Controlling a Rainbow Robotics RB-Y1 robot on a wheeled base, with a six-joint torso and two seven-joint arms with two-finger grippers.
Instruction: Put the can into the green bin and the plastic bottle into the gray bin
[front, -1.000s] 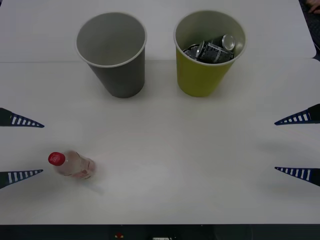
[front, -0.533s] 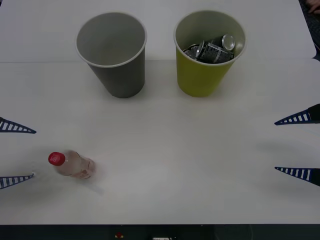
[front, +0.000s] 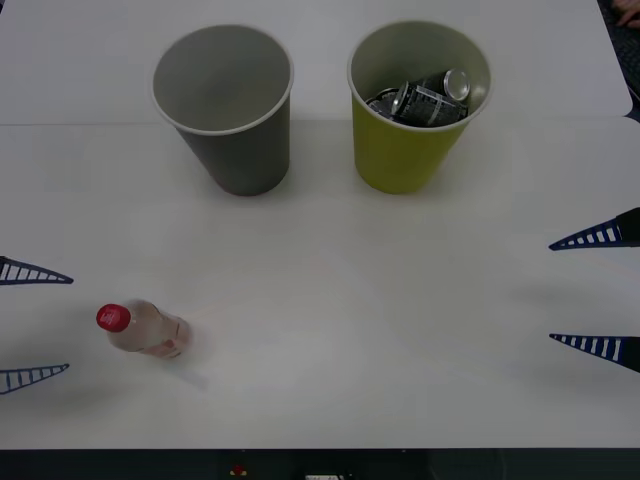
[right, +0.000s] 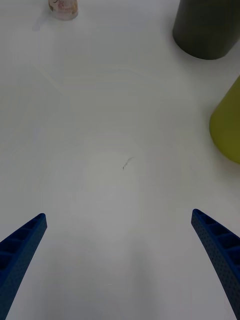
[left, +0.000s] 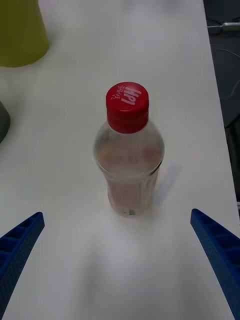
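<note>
facing plastic bottle (front: 145, 330) | left gripper (front: 35, 325) spread | right gripper (front: 598, 292) spread

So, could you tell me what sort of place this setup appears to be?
Probably a lab test bench for waste sorting: a plain white table, a gray tapered bin beside a yellow-green tapered bin, and a small clear red-capped plastic bottle.

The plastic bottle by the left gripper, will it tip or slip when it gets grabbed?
The plastic bottle stands upright, tall on a narrow base, so a one-sided nudge could well tip it. It looks clear and near empty, so probably light. Its smooth wall may slip between the open left gripper fingers.
</note>
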